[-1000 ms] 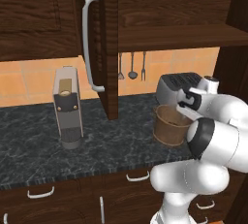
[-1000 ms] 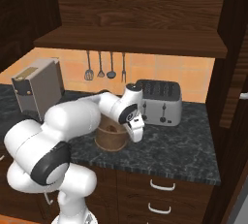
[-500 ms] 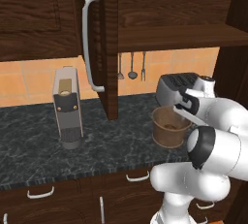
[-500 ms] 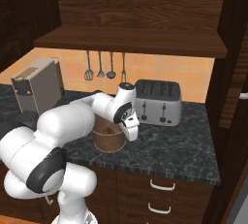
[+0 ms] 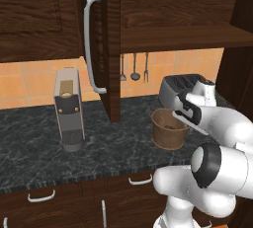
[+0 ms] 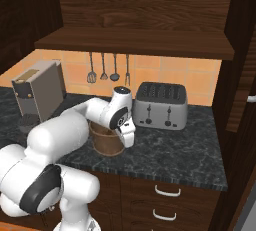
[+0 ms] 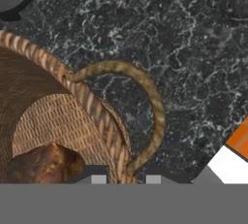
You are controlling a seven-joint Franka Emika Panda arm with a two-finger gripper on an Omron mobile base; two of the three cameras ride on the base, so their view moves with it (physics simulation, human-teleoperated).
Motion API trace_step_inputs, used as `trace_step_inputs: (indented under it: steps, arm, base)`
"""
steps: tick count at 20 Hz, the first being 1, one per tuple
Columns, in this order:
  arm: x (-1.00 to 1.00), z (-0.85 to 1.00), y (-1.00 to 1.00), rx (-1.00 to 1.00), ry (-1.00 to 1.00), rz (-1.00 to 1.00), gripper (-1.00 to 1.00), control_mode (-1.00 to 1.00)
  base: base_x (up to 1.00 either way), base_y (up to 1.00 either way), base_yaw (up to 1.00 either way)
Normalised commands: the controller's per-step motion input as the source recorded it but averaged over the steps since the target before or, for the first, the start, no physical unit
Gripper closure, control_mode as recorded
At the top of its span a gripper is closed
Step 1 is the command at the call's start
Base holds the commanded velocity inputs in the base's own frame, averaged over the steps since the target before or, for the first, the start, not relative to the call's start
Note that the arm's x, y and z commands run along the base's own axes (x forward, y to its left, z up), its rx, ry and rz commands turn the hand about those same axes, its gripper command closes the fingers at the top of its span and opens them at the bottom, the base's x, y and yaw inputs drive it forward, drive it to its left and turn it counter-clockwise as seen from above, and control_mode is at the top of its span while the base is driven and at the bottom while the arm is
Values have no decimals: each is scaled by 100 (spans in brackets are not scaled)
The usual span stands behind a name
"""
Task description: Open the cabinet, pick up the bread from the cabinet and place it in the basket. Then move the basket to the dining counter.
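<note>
The brown woven basket (image 5: 169,132) (image 6: 106,142) stands on the black worktop in front of the toaster. Its rim (image 7: 87,99) and a small loop handle (image 7: 154,106) show close up in the hand view. The brown bread (image 7: 43,162) lies inside it. My gripper (image 7: 126,179) (image 5: 184,122) (image 6: 126,137) reaches down at the basket's side, one fingertip inside the rim and one outside, shut on that rim. The cabinet (image 5: 178,34) (image 6: 135,15) is open, its door (image 5: 111,49) swung out edge-on with the silver handle (image 5: 91,44). The dining counter is out of view.
A silver toaster (image 6: 161,106) (image 5: 180,86) stands just behind the basket. A grey coffee machine (image 5: 67,108) (image 6: 37,92) is on the left of the black marble worktop (image 6: 170,150). Utensils (image 6: 107,67) hang on the tiled wall under the shelf.
The jaws have drawn together from wide apart onto the basket's rim. The hand has settled lower against the basket's side. The basket has shifted a little to the left.
</note>
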Motion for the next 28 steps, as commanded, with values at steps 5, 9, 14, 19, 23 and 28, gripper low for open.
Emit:
trace_step_inputs:
  steps: [5, 9, 14, 19, 23, 28]
  arm:
    - [-47, 45, 13, 0, -7, 0, 100, -100]
    - [-62, 60, 7, 0, -18, 0, 100, -100]
    - [-61, 58, 20, 2, -21, -5, 100, -100]
    - [-39, 80, 22, 1, -3, -9, 100, -100]
    - [-22, 73, 11, 5, 9, -7, 100, -100]
    - [-15, 45, 7, 11, 4, -1, 100, -100]
  base:
    - [0, 0, 0]
    - [0, 0, 0]
    - [0, 0, 0]
    - [0, 0, 0]
    - [0, 0, 0]
    - [0, 0, 0]
